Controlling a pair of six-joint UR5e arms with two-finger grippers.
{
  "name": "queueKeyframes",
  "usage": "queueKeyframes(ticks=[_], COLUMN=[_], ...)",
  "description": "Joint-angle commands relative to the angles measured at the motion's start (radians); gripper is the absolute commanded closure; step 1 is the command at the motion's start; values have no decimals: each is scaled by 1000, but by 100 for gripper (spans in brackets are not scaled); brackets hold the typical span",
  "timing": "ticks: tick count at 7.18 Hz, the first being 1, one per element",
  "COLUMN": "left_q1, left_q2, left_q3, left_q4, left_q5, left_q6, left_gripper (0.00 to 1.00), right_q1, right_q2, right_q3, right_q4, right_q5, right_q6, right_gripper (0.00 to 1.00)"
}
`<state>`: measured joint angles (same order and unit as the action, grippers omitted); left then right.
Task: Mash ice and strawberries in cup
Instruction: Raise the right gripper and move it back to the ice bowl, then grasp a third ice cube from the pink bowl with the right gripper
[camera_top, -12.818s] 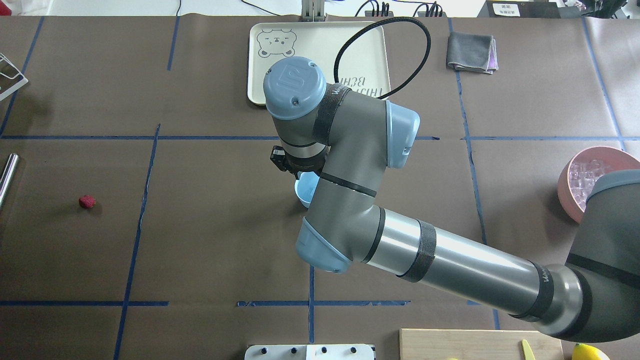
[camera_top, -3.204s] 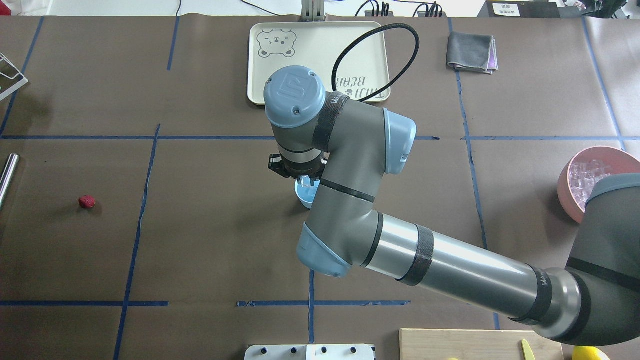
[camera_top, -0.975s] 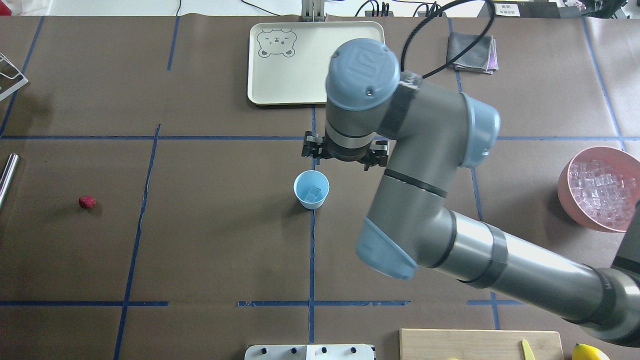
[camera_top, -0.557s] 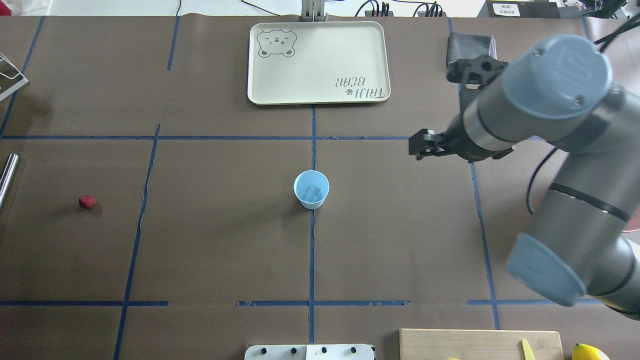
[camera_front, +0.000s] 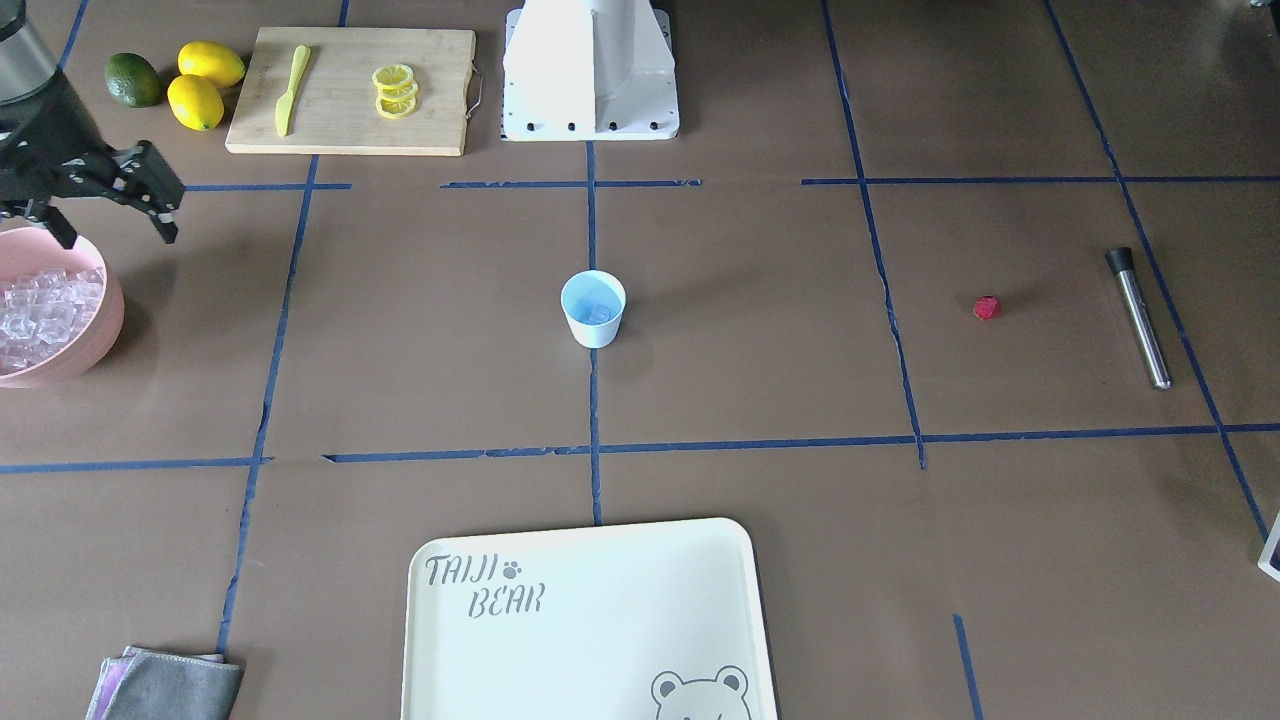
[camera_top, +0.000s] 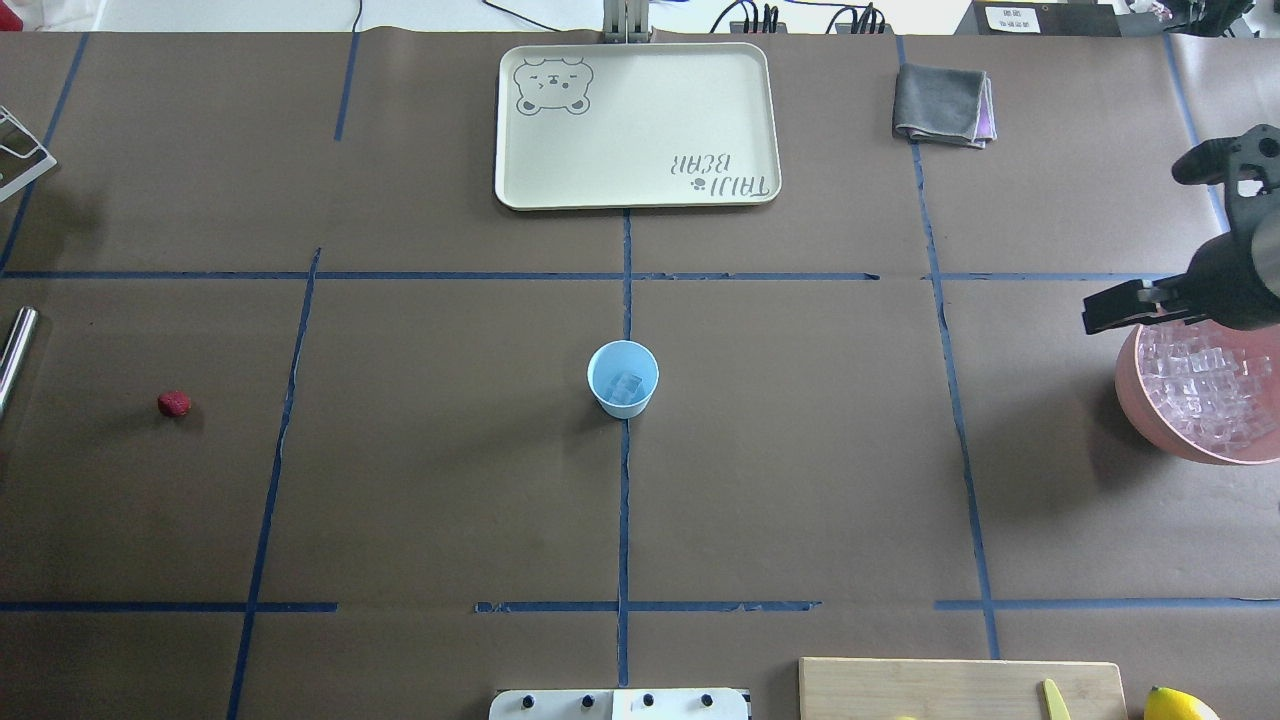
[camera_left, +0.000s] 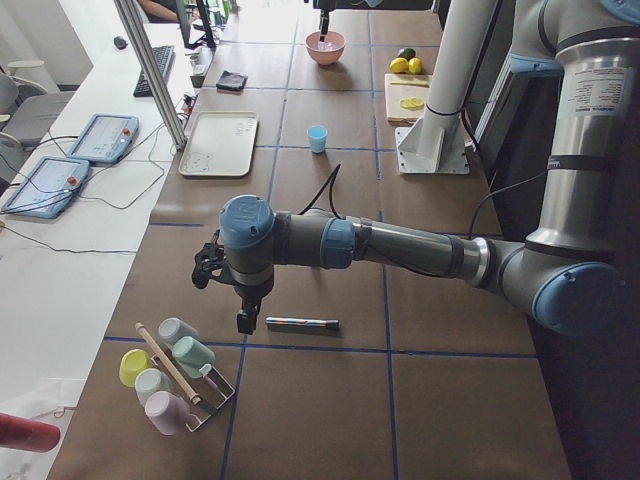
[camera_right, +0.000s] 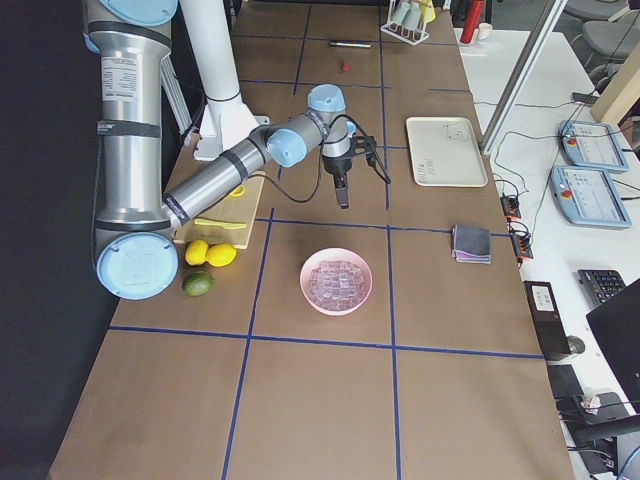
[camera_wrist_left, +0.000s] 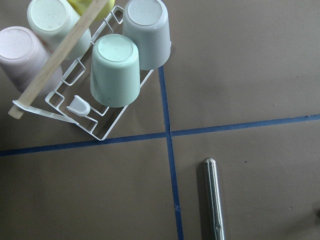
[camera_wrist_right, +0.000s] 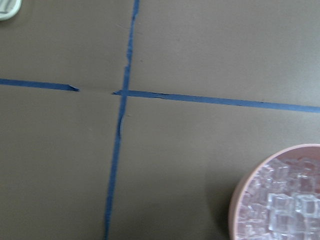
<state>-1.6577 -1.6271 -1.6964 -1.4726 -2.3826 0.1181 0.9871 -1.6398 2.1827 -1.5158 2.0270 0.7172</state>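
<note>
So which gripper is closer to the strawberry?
Left. The left gripper hangs by the metal rod at the strawberry end; the right gripper is by the pink bowl at the other end.

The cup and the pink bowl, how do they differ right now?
The cup is small, light blue and tapered; the bowl is large, pink and rounded. The cup holds only a cube or two of ice; the bowl is heaped with cubes. The cup stands in the middle of the overhead view; the bowl sits at its right edge. Both stand upright and open.
</note>
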Motion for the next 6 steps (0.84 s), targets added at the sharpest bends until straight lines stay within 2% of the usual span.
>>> queueKeyframes(ticks=[1,2,6], left_q1=[1,0,1], left_q2=[0,-2,0], left_q3=[-2,-9,-14], left_q4=[0,-1,-1], left_q5=[-1,-1,-1], left_q6=[-8,-18,-28], left_gripper=[0,0,0], right_q1=[109,114,111], right_q2=[-46,-55,-41], right_q3=[-119,-167,-305], right_q4=[70,112,117], right_q5=[57,61,62], right_q6=[-165,-169,-171], right_gripper=[1,1,1])
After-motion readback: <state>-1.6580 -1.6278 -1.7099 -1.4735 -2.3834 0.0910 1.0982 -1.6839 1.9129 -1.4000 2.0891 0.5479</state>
